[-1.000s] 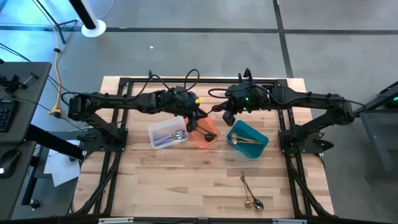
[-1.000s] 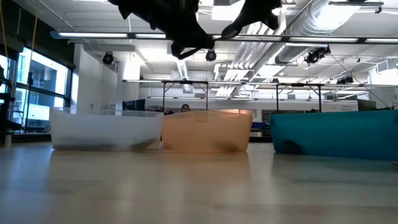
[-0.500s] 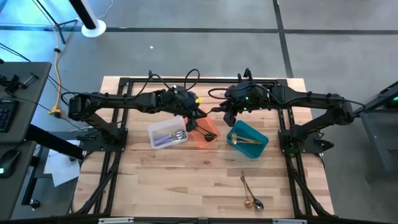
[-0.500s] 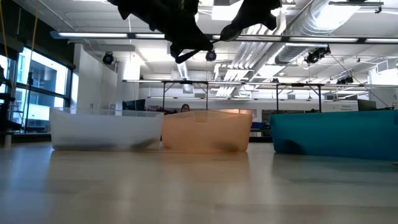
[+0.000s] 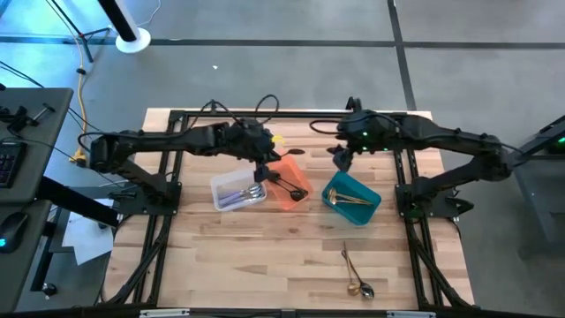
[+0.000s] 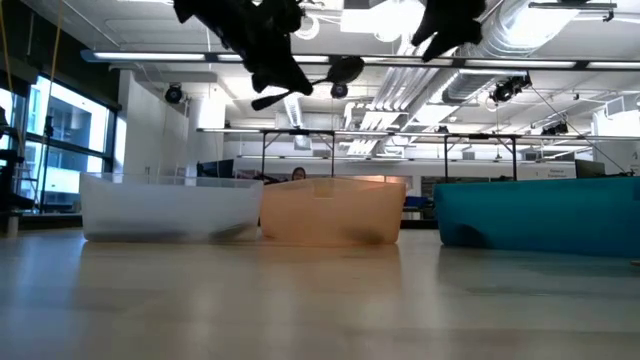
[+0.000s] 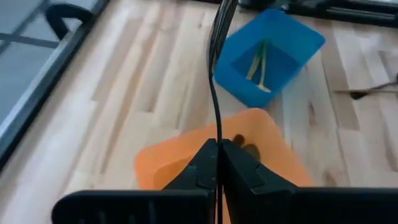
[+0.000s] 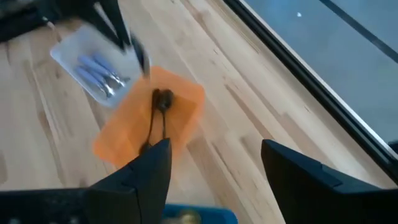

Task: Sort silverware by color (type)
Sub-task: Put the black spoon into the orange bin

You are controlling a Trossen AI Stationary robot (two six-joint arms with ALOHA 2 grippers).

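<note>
left pincer (image 7: 218,155): pinching one black spoon (image 7: 214,74) above orange bin (image 5: 287,184) | right pincer (image 8: 214,165): spread, empty, near teal bin (image 5: 351,198) | bins: three | desk (image 5: 265,256): two loose spoons (image 5: 353,274)

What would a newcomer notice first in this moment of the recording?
The left end effector, shut on a black spoon, hangs above the orange bin at mid-table. The clear bin beside it holds silver pieces, the teal bin gold ones. Two pieces lie unsorted near the front edge.
</note>
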